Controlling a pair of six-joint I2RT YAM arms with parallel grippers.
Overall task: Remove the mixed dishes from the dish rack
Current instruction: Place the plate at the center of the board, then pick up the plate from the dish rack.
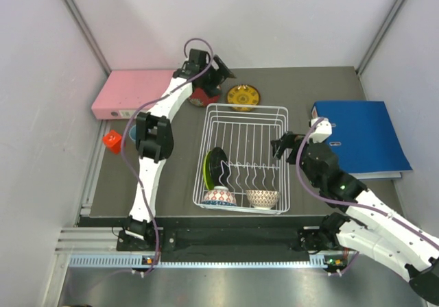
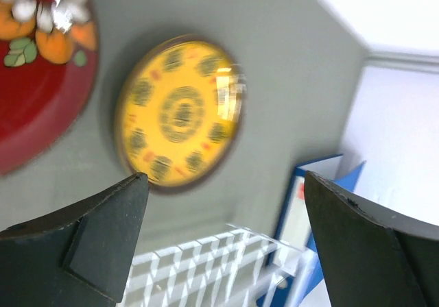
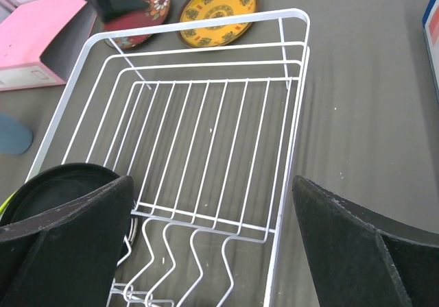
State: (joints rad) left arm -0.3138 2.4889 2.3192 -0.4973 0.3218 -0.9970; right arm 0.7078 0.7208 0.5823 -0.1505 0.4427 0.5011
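The white wire dish rack [image 1: 282, 157] stands mid-table. In its near end are a lime green plate [image 1: 208, 167] standing upright with a dark face, a blue patterned bowl [image 1: 219, 197] and a beige patterned bowl [image 1: 263, 198]. A yellow patterned plate [image 1: 243, 96] and a dark red plate [image 1: 201, 99] lie on the table behind the rack. My left gripper [image 1: 218, 81] is open and empty above them; its view shows the yellow plate [image 2: 180, 112] and the red plate [image 2: 38, 67]. My right gripper [image 1: 280, 146] is open and empty over the rack's right side [image 3: 296, 136]. A pale blue cup [image 3: 12, 134] lies left of the rack.
A pink binder [image 1: 134, 93] lies at the back left and a blue binder [image 1: 360, 137] at the right. A small red cube [image 1: 112, 140] sits left of the left arm. Grey walls close in the table.
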